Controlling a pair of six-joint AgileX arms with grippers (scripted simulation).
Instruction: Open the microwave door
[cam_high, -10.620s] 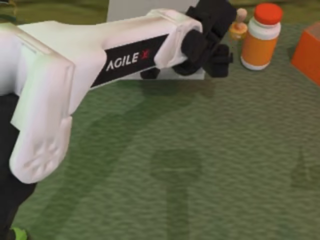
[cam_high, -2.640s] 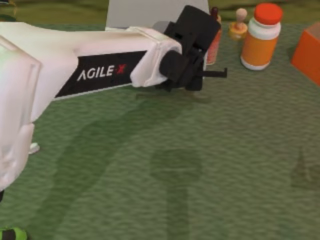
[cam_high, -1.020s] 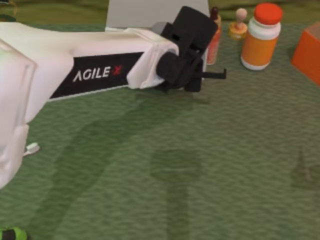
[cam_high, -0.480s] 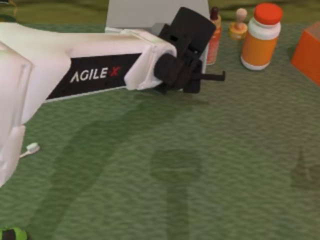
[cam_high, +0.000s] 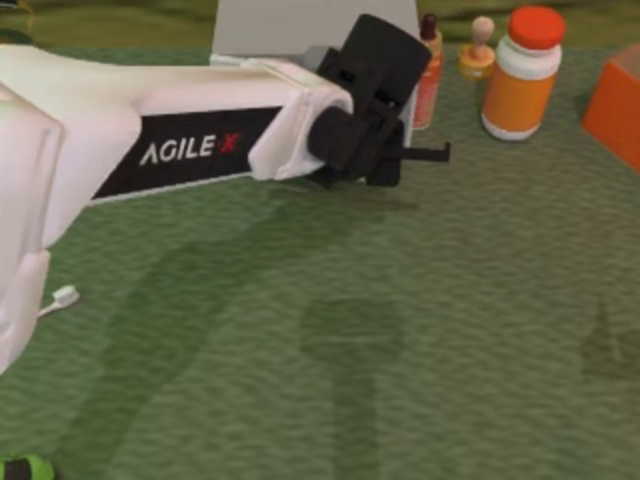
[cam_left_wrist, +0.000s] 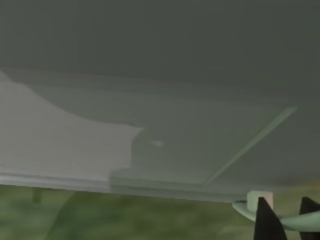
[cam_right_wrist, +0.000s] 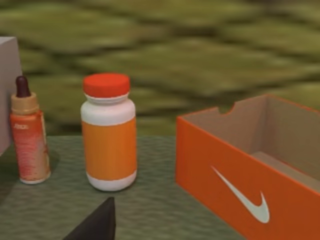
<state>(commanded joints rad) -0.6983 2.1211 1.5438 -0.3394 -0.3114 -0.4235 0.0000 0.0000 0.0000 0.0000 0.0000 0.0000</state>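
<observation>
— How much of the boxy light-grey microwave (cam_high: 300, 25) can you see?

— Little. From above only the lower part of its pale front shows at the far edge of the green textured counter (cam_high: 400, 350), cut off by the frame, and the white left arm (cam_high: 150, 150) crosses its front. Its long axis runs left to right along that far edge.

— And the silver-framed microwave door (cam_left_wrist: 165, 145) with the grey window?

— The left wrist view is filled by it, a flat grey panel with a pale lower rim, its pale curved handle at the lower right. How far it stands from the body I cannot tell.

— The left claw (cam_high: 425, 152)?

— At the microwave's front right corner, a thin dark finger pointing right. Two dark fingertips (cam_left_wrist: 267, 220) show at the door's pale curved handle; whether they clamp it I cannot tell.

— Room around it?

— Just right stand a red-orange dropper bottle (cam_right_wrist: 29, 140), a small wooden peg figure (cam_high: 478, 48), an orange pill bottle with a red cap (cam_right_wrist: 108, 132) and an open orange shoebox (cam_right_wrist: 250, 165). The near counter is bare but for a white toothbrush (cam_high: 58, 298) at left and a green object at the near left corner. The right claw (cam_right_wrist: 95, 225) shows as one dark tip.
</observation>
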